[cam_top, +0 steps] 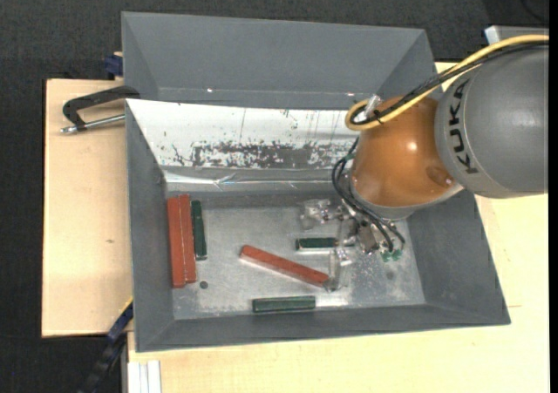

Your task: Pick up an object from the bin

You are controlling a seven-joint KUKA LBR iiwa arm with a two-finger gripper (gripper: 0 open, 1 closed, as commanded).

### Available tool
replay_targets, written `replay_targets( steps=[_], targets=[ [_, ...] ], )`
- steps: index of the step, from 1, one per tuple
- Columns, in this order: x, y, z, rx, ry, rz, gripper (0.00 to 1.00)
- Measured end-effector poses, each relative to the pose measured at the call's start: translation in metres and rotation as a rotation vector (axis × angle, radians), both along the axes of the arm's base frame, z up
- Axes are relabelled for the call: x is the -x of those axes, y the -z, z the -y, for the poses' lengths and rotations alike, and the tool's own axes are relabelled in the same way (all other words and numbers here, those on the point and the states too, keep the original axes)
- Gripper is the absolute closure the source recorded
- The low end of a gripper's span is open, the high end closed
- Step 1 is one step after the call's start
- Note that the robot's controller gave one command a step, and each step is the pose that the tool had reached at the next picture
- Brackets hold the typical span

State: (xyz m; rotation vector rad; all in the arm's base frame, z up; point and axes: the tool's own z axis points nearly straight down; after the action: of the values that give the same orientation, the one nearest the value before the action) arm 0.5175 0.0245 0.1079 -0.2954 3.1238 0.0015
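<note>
Seeing the gripper (338, 254) hanging low in the right half of the bin (279, 60), toward the front wall. Finding a slim red bar (281, 264) just left of it, long axis running from the floor's centre toward the front-right corner, right end reaching under the pincer. Noting a small dark green piece (316, 244) close by, on the back-wall side. Not managing to tell if the pincer is wide or narrow: tip hidden behind cables & wrist. Judging the red bar as prob. nearest.
</note>
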Motion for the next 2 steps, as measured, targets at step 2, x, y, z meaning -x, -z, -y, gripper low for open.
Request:
replay_targets(
  steps=[2],
  targets=[
    [-0.0152, 0.0371, 0.0273, 0.000, -0.099, 0.001, 1.00]
  ],
)
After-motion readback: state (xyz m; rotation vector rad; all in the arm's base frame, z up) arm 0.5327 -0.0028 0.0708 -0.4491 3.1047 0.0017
